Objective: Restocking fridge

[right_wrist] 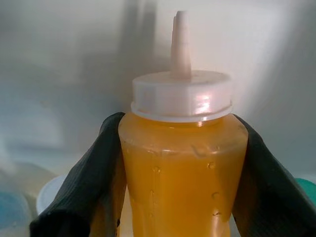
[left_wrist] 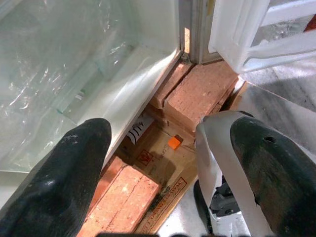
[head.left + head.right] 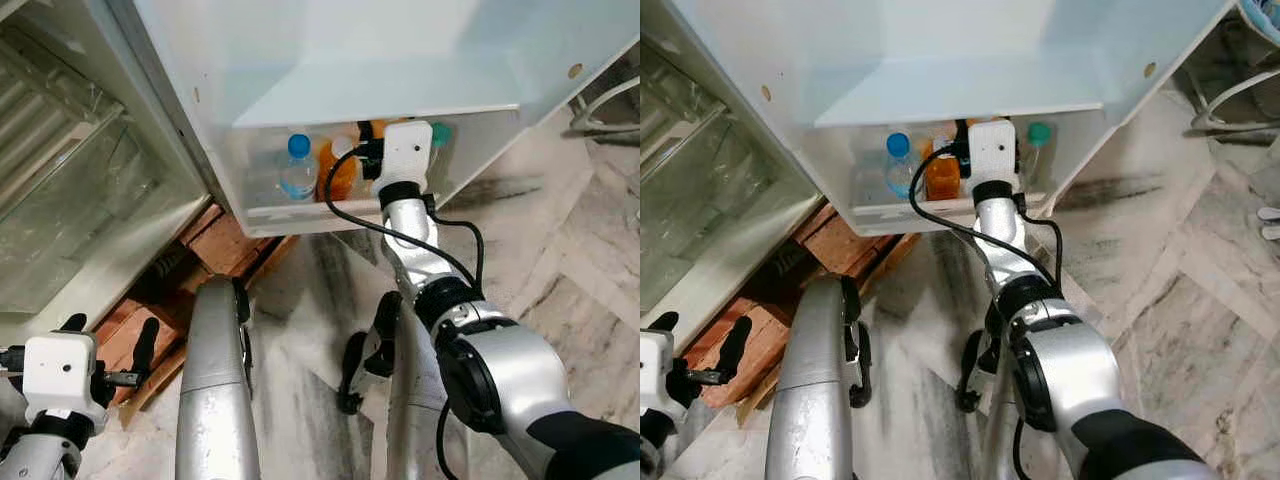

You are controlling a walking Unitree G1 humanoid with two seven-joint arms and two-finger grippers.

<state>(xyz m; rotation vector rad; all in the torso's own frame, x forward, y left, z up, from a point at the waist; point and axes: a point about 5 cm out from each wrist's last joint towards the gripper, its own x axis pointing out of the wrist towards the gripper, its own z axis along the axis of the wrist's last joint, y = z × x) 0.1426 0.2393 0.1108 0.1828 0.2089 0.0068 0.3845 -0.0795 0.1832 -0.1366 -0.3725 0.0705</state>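
Inside the fridge door shelf (image 3: 890,215), the right gripper (image 1: 180,163) clamps the orange sauce bottle (image 1: 182,168) between a blue-capped bottle (image 3: 899,163) and a green-capped one (image 3: 1039,145); lower it upright before letting go, left gripper (image 2: 168,163) idle, fingers apart.

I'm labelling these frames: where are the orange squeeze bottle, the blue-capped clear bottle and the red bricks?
orange squeeze bottle with white nozzle cap (image 1: 182,168): right wrist view, on its body.
blue-capped clear plastic bottle (image 3: 298,146): left eye view, on its cap.
red bricks (image 2: 200,94): left wrist view, top face.

Grey-veined marble floor (image 3: 590,270), red bricks (image 3: 225,245) stacked under a white cabinet
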